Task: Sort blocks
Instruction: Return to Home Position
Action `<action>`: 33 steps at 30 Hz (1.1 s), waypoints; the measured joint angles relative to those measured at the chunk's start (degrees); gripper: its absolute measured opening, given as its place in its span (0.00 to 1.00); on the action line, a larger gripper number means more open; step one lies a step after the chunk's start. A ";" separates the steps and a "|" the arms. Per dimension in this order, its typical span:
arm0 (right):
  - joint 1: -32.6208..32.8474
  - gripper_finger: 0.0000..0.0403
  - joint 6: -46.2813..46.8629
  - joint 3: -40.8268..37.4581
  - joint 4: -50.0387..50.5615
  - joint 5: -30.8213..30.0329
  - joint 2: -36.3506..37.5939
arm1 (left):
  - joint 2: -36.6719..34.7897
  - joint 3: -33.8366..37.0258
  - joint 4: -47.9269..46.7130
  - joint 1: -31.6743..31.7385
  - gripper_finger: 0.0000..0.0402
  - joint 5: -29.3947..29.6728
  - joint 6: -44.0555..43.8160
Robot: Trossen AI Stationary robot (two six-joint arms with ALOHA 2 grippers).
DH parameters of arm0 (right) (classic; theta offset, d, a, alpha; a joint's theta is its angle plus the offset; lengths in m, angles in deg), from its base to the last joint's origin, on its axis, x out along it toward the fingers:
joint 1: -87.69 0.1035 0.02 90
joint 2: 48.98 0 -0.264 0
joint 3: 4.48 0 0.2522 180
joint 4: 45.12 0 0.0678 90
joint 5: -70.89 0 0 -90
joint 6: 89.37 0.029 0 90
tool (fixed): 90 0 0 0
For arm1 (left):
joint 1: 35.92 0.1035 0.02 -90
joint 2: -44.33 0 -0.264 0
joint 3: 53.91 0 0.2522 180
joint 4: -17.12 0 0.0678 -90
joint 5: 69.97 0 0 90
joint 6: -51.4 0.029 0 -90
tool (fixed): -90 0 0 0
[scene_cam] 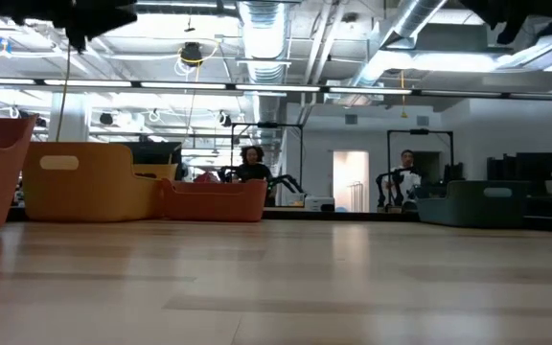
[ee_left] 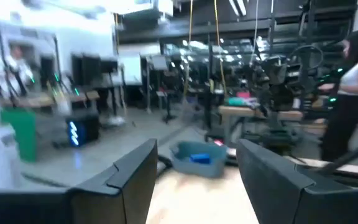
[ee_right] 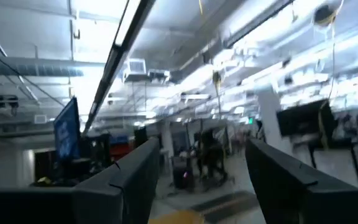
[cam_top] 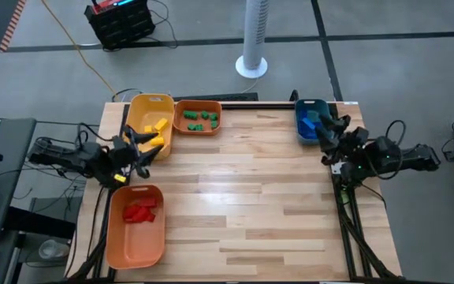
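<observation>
While blocks (cam_top: 140, 211) lie in the bins (cam_top: 136, 251), left pincer (ee_left: 197, 148) and right pincer (ee_right: 202, 146) gape, empty.

Left arm (cam_top: 81, 158), right arm (cam_top: 385, 156) sit folded, jaws apart.

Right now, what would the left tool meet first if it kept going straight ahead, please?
Likely the teal bin across the table; the left tool, open, might pass above it, since depth is unclear.
</observation>
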 joint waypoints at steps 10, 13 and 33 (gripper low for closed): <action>0.10 0.62 12.96 -0.04 6.41 -0.27 -0.02 | 2.43 0.04 -6.16 0.00 0.53 1.93 -9.62; 0.09 0.61 15.32 -0.30 6.05 -0.63 0.06 | 3.48 0.04 -6.82 0.02 0.53 4.72 -14.27; 0.28 0.18 21.75 -14.21 -6.80 -1.67 10.23 | 2.57 17.49 17.54 -0.81 0.37 0.27 -22.30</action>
